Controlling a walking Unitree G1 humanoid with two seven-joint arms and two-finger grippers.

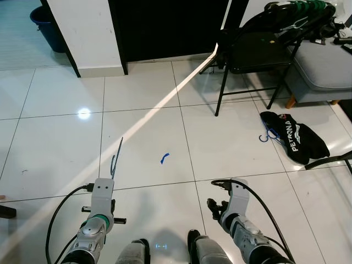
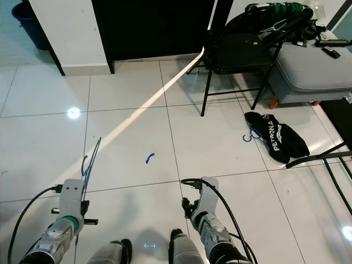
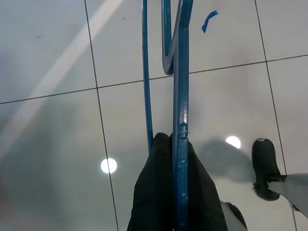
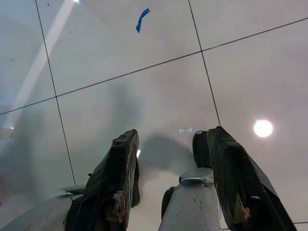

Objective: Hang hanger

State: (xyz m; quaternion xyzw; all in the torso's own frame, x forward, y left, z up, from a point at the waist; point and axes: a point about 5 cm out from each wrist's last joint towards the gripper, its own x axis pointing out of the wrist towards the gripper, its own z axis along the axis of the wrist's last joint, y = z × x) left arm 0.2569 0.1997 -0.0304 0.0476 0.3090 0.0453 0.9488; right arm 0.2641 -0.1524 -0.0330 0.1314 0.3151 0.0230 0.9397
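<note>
Clamped on a thin blue hanger (image 1: pixel 116 158), the left gripper (image 1: pixel 113 175) holds it low over the white tiled floor (image 1: pixel 66 143) in the left eye view; a folding chair (image 1: pixel 250 52) carrying more hangers (image 1: pixel 300 10) stands well ahead to the right, a dark garment (image 1: pixel 294 136) lying near it. The left wrist view shows black fingers (image 3: pixel 168 192) pinching the hanger's wire. In the right wrist view, the right gripper (image 4: pixel 171 168) gapes wide and empty. This looks like the carrying step; next, probably, walk to a rail that I cannot make out.

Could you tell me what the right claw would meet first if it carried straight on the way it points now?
Most likely the white tiled floor: the open right claw points down at bare tile, nothing between. The blue tape scrap lies further ahead.
</note>
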